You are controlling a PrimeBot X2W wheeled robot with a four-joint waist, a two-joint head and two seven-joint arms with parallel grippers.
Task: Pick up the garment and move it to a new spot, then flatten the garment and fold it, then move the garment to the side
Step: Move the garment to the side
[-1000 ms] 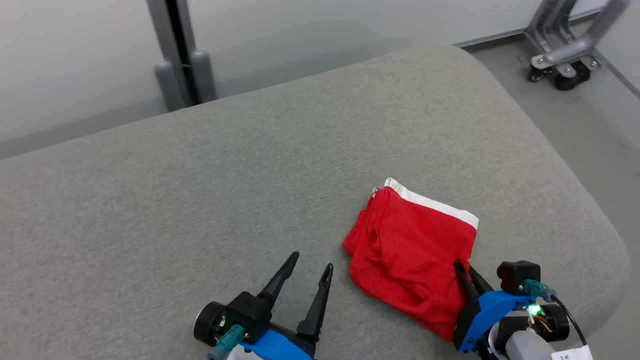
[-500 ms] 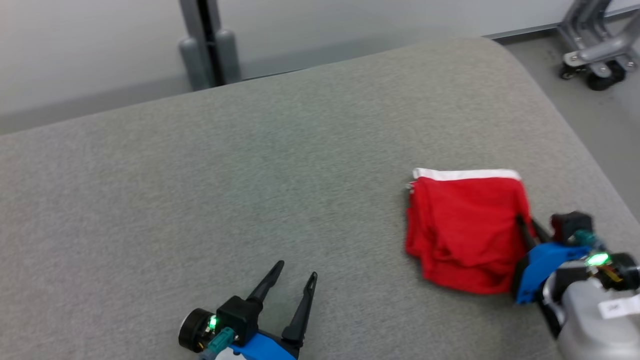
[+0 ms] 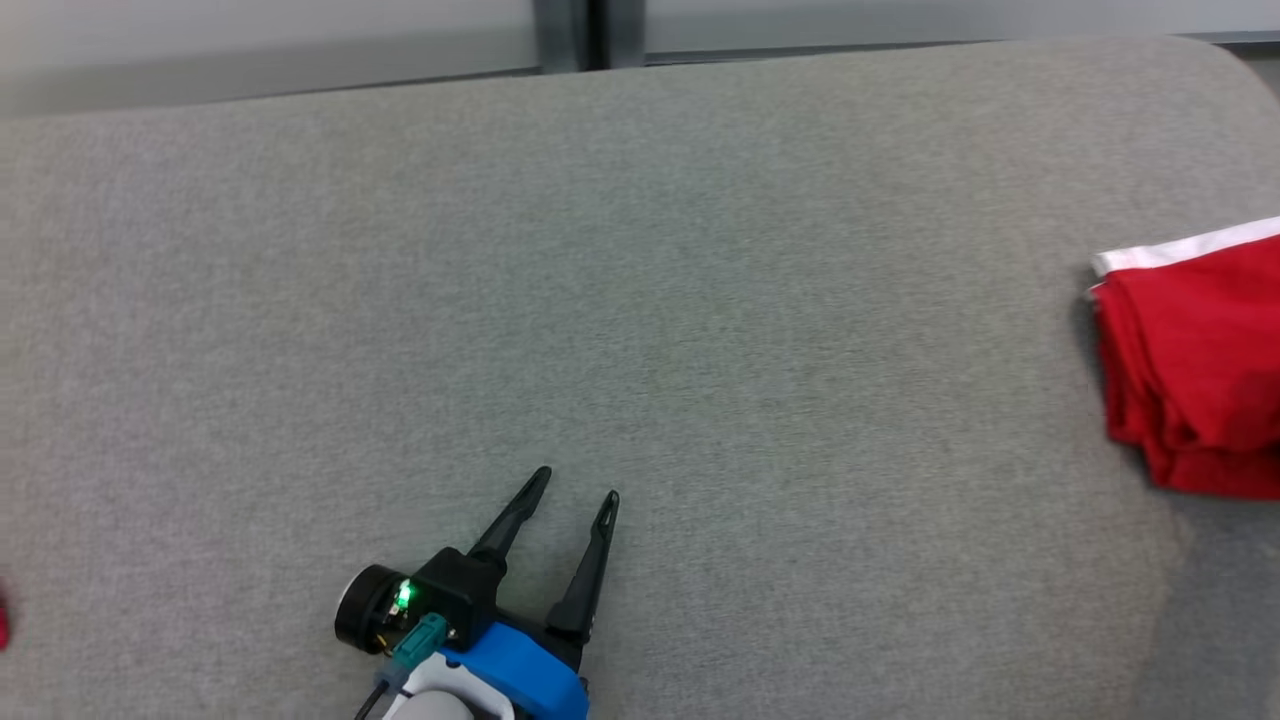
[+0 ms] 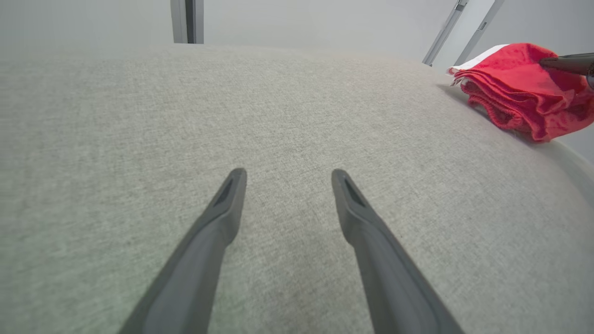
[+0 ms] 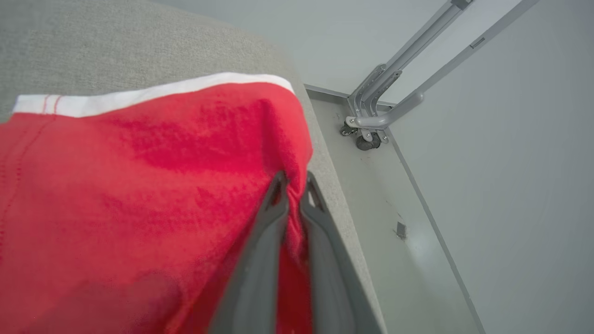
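The garment [image 3: 1195, 370] is a folded red piece with a white band, lying at the right edge of the head view on the grey cushion [image 3: 640, 300]. In the right wrist view my right gripper [image 5: 293, 183] is shut on the red garment [image 5: 139, 195], pinching its right edge close to the cushion's rim. The left wrist view shows the garment [image 4: 519, 93] at the upper right with a dark fingertip on it. My left gripper [image 3: 578, 488] stands open over bare cushion at the lower middle, its fingers [image 4: 222, 208] apart with nothing between them.
A grey upright post [image 3: 580, 30] stands behind the cushion. Beyond the cushion's right rim lies pale floor with a wheeled metal frame [image 5: 371, 125]. A small red patch [image 3: 3, 620] shows at the far left edge of the head view.
The head view has swung left, so the whole picture shifted right. The garment has slid to the right across the cushion with my right gripper shut on it. My left gripper stays open.
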